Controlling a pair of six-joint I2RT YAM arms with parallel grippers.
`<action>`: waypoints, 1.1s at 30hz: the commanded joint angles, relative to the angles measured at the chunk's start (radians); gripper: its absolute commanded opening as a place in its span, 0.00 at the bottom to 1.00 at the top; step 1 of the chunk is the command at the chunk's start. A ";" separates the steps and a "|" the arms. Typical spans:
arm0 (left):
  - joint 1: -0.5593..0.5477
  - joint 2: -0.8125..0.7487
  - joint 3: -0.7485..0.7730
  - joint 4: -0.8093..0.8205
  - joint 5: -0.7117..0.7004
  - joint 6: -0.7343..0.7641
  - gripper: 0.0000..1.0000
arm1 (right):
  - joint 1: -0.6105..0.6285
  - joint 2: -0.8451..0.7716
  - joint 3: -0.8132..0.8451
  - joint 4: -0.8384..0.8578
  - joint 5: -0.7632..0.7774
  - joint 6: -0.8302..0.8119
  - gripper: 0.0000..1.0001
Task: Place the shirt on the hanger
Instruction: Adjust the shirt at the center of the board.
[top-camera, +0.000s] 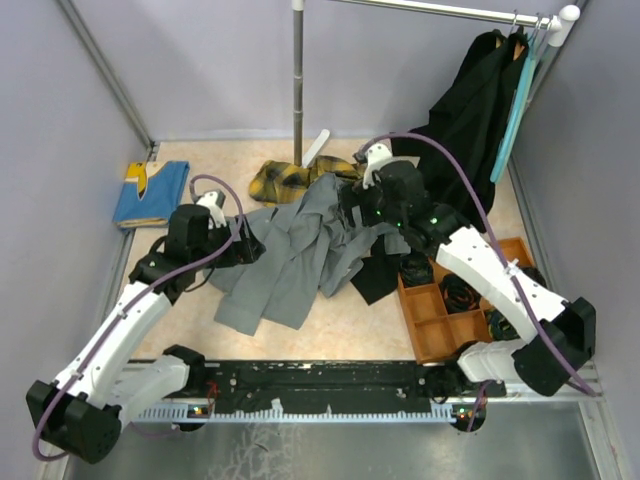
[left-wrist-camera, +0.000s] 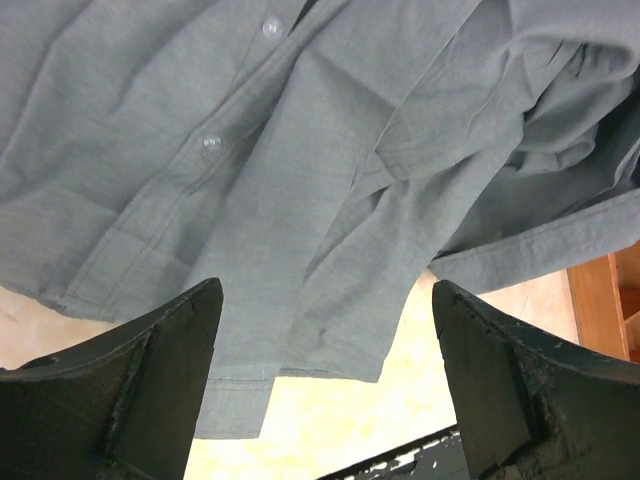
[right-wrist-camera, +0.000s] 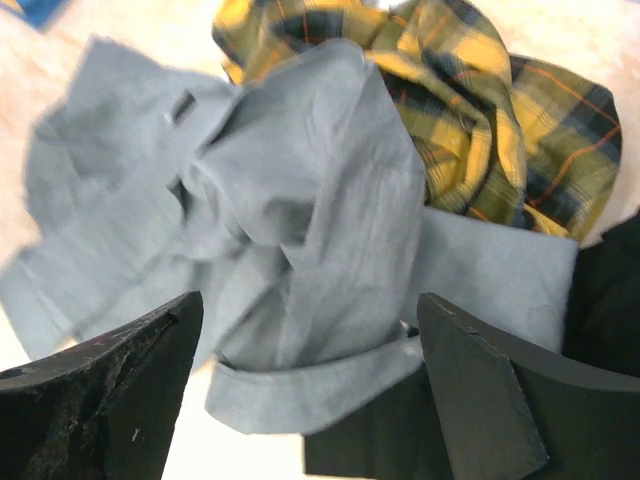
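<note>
Spotter: Black fingers (left-wrist-camera: 150, 380) of your left gripper (left-wrist-camera: 325, 330) stand wide apart and hold nothing; they hang well above one hem of the grey shirt (left-wrist-camera: 300, 150); your right gripper (right-wrist-camera: 310, 330) is wide as well, with a bunched fold of the shirt well below its jaws, not pinched.

Operator: And where is the hanger?

Spotter: Well apart from the shirt; the hanger (top-camera: 515, 110) hangs on the rail (top-camera: 440, 10) beyond the shirt's far right side, beside a black garment (top-camera: 465, 110); you see it edge-on, so the form of its lower bar cannot be told.

Operator: What can go wrong if I close now?

Spotter: Three things, I think; first, the yellow plaid shirt (right-wrist-camera: 480, 110) touches the grey shirt on its far side, so a deep grip of your right jaws may take both cloths; second, the fold there has many layers, so you may lift a lump and not the collar, and then no shoulder opens for the hanger; third, a dark cloth (right-wrist-camera: 360, 445) lies under the shirt's right edge, near the orange tray (top-camera: 440, 320), and a pull may drag it along; your left jaws reach the hem only, so the thin cloth may slip out.
</note>
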 joint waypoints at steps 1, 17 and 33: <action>-0.004 -0.034 -0.072 0.046 0.044 -0.033 0.91 | 0.007 -0.069 -0.099 0.013 -0.017 -0.237 0.89; -0.003 -0.075 -0.132 0.052 0.000 -0.046 0.90 | 0.281 -0.468 -0.639 0.346 -0.034 -1.164 0.83; -0.003 -0.101 -0.137 0.036 -0.005 -0.060 0.90 | 0.288 -0.180 -0.586 0.397 0.063 -1.424 0.77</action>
